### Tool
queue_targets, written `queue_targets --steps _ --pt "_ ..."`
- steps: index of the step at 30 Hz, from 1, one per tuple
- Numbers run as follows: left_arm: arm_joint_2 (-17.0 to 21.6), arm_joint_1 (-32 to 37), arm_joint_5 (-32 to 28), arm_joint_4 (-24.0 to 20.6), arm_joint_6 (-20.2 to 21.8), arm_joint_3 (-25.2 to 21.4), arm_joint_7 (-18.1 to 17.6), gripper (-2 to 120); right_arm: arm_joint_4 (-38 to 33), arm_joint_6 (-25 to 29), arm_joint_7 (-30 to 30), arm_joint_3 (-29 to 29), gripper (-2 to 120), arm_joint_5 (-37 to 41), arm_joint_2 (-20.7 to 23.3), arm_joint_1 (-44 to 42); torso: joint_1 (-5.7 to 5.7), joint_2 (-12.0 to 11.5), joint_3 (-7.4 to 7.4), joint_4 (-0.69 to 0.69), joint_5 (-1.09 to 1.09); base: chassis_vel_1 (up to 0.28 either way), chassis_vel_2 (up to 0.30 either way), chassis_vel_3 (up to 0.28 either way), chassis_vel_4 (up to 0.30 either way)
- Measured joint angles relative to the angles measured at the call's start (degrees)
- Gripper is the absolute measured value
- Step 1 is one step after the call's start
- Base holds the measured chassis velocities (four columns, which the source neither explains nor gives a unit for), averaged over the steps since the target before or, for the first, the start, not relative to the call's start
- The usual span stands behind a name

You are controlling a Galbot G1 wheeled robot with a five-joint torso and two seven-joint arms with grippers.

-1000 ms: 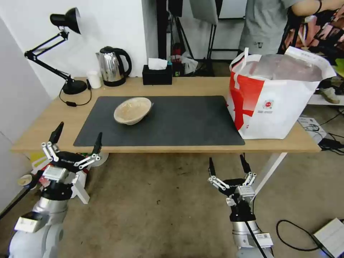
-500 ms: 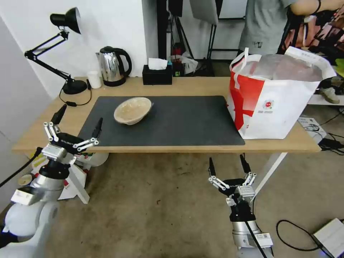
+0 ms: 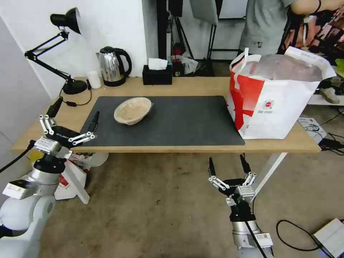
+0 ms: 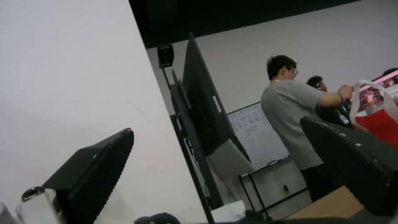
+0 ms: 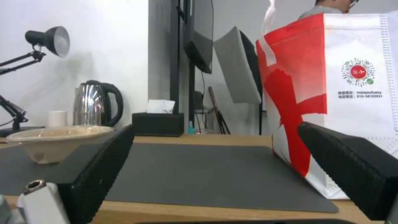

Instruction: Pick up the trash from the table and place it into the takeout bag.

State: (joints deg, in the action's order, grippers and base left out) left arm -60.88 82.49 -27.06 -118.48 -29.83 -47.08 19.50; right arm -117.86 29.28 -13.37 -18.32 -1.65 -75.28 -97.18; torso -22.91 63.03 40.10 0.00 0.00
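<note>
A beige shallow bowl, the only trash I see, rests on the dark grey mat of the light-wood table. The white and red takeout bag stands open at the table's right end; its red side appears in the left wrist view. My left gripper is open at the table's front left corner, left of and nearer than the bowl. My right gripper hangs open and empty in front of the front edge, a little above tabletop height, facing the mat.
Along the back edge stand a black desk lamp, a small white cup, a steel kettle and a black tissue box. A white table leg slants down near my right gripper. Cables and boxes lie on the floor.
My left arm has risen and moved forward, bringing its open gripper a little higher at the front left corner. The right arm, bowl and bag have not moved.
</note>
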Motion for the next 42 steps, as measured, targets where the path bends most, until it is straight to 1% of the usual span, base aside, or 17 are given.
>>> queue_targets --steps 9,14,20,22,23,26,27,31,34,42 --pt "2.4 -1.2 -1.7 0.0 1.5 0.6 -0.1 100 0.0 0.0 0.0 0.0 100 0.0 0.0 0.0 0.0 0.0 0.0 0.0 0.0 0.0 0.0 0.0 0.0" --pt "4.0 -2.6 -2.7 1.5 2.0 1.4 -0.1 100 0.0 0.0 0.0 0.0 100 0.0 0.0 0.0 0.0 0.0 0.0 0.0 0.0 0.0 0.0 0.0 0.0" --pt "7.2 -5.1 -3.3 4.4 2.5 3.8 0.3 100 0.0 0.0 0.0 0.0 100 0.0 0.0 0.0 0.0 0.0 0.0 0.0 0.0 0.0 0.0 0.0 0.0" --pt "8.5 -6.3 -2.9 6.2 2.4 4.1 1.4 100 0.0 0.0 0.0 0.0 100 0.0 0.0 0.0 0.0 0.0 0.0 -0.01 -0.01 0.0 0.0 0.0 0.0" --pt "8.5 -6.3 -2.9 6.2 2.4 4.1 1.4 100 0.0 0.0 0.0 0.0 100 0.0 0.0 0.0 0.0 0.0 0.0 -0.01 -0.01 0.0 0.0 0.0 0.0" --pt "11.0 -7.3 -2.0 9.1 1.8 4.2 2.9 100 0.0 0.0 0.0 0.0 100 0.0 0.0 0.0 0.0 0.0 0.0 0.0 -0.01 0.0 0.0 0.0 0.0" --pt "11.0 -7.3 -2.0 9.1 1.8 4.2 2.9 100 0.0 0.0 0.0 0.0 100 0.0 0.0 0.0 0.0 0.0 0.0 0.0 -0.01 0.0 0.0 0.0 0.0" --pt "14.2 -8.2 -0.5 12.2 0.9 3.7 4.2 100 0.0 0.0 0.0 0.0 100 0.0 0.0 0.0 0.0 0.0 0.01 0.0 -0.01 0.0 0.0 0.0 0.0" --pt "15.3 -8.5 0.2 13.3 0.7 3.5 4.4 100 0.0 0.0 0.0 0.0 100 0.0 0.0 0.0 -0.01 0.0 0.01 0.01 -0.01 0.0 0.0 0.0 0.0" --pt "17.7 -9.4 5.0 16.1 -0.9 3.4 5.4 100 0.0 0.0 0.0 0.0 100 0.0 0.0 0.0 0.0 0.0 0.01 0.0 -0.01 0.0 0.0 0.0 0.0"
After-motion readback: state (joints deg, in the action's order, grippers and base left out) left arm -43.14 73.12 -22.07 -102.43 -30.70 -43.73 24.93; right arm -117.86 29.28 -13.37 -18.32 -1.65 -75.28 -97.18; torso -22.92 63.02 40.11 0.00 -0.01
